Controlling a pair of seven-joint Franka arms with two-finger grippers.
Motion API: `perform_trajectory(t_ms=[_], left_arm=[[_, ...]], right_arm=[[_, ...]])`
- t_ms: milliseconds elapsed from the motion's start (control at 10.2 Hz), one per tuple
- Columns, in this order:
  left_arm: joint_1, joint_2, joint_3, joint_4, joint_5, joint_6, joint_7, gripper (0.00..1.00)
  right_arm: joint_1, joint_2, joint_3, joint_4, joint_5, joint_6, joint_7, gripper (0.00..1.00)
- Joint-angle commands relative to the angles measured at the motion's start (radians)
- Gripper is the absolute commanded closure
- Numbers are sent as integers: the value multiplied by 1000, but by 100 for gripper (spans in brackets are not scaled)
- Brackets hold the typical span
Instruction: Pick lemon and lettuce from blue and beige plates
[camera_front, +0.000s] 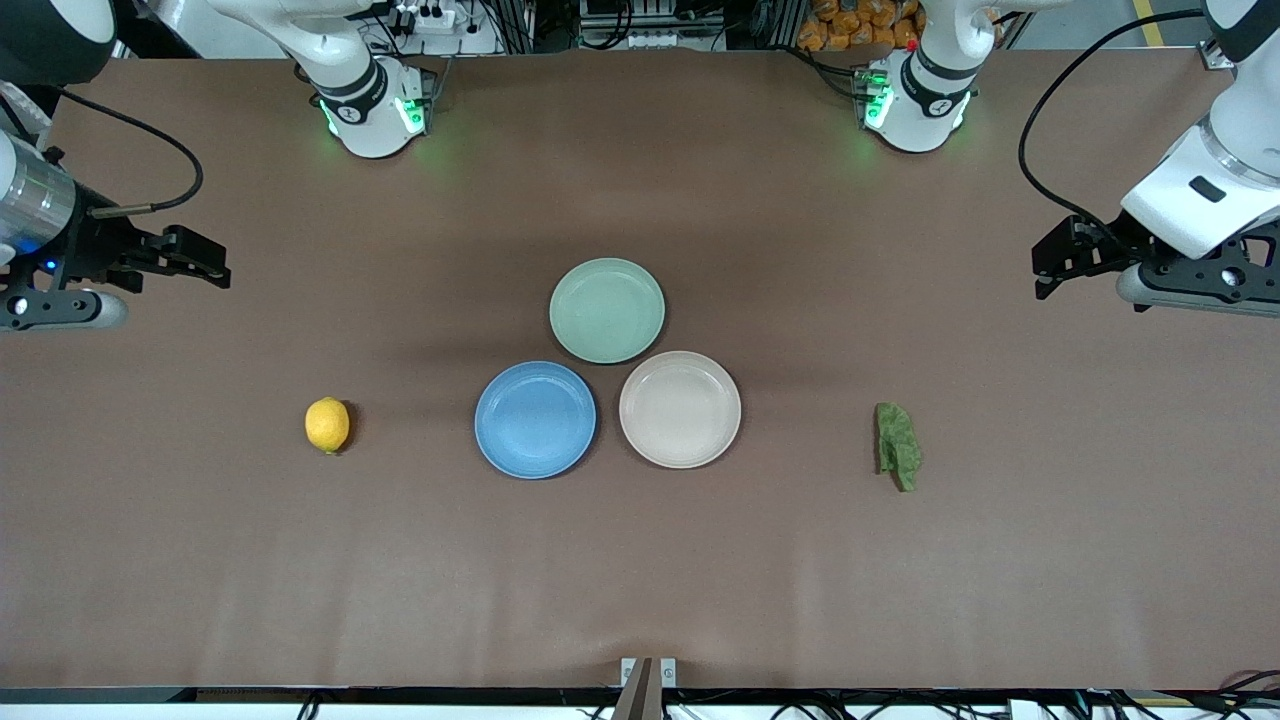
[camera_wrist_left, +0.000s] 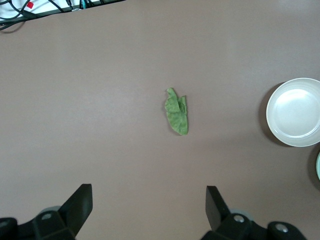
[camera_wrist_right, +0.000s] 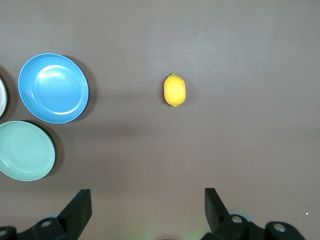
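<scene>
The yellow lemon (camera_front: 327, 424) lies on the bare table toward the right arm's end, apart from the plates; it also shows in the right wrist view (camera_wrist_right: 175, 90). The crinkled green lettuce (camera_front: 898, 445) lies on the table toward the left arm's end, and shows in the left wrist view (camera_wrist_left: 177, 111). The blue plate (camera_front: 535, 419) and the beige plate (camera_front: 680, 409) sit side by side mid-table, both empty. My right gripper (camera_front: 208, 262) (camera_wrist_right: 147, 196) hangs open and empty above the table at its end. My left gripper (camera_front: 1046, 268) (camera_wrist_left: 148, 192) hangs open and empty at the other end.
A pale mint-green plate (camera_front: 607, 310), empty, sits farther from the front camera than the other two and nearly touches both. The brown table (camera_front: 640, 580) stretches wide around the things. The arm bases stand along the table's far edge.
</scene>
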Motion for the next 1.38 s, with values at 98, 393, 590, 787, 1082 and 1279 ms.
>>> perform_trajectory(t_ms=[98,393,590,787,1082,1279], left_arm=[[3,-16,-4,-11,-21,-15,-7,0],[3,-18,-4,-11,-16,-26,-8,0],[8,-18,-2,-11,-14,-27,-7,0],[11,-23,-2,-11,-14,-27,-8,0],[12,-21,5,-8,-10,-27,-7,0],[12,-12,7,18,-8,-27,-7,0]], right_arm=[[-11,-43,5,-50,16,-2,14,0],[-10,-46,5,-59,16,1,14,0],[-11,-40,5,-54,15,1,9,0],[-8,-37,4,-50,13,1,8,0],[-10,-37,4,-50,13,1,8,0],[-10,-37,2,-51,15,-1,8,0]])
